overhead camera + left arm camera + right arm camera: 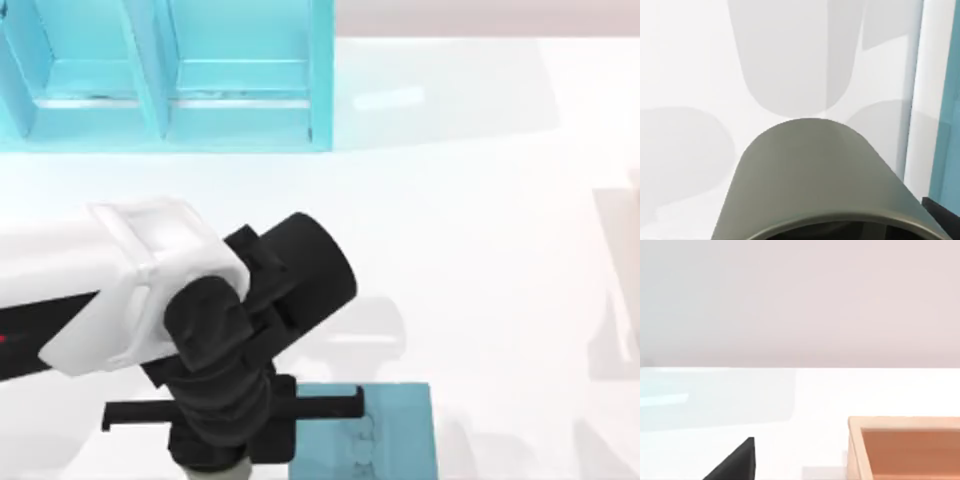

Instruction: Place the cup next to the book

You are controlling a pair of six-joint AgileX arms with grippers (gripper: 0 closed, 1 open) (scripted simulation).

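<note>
Top view: the left gripper [232,415] is seen low at the table's near edge, just beside the flat teal-blue book [395,430], with the small olive-grey cup [815,180] apparently held, though the finger state cannot be told. Placement is judged under way; lowering and release beside the book are called for next.

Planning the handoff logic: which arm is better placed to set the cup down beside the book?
Left. Its claw hangs at the book's left edge, with the cup close under its wrist camera.
</note>
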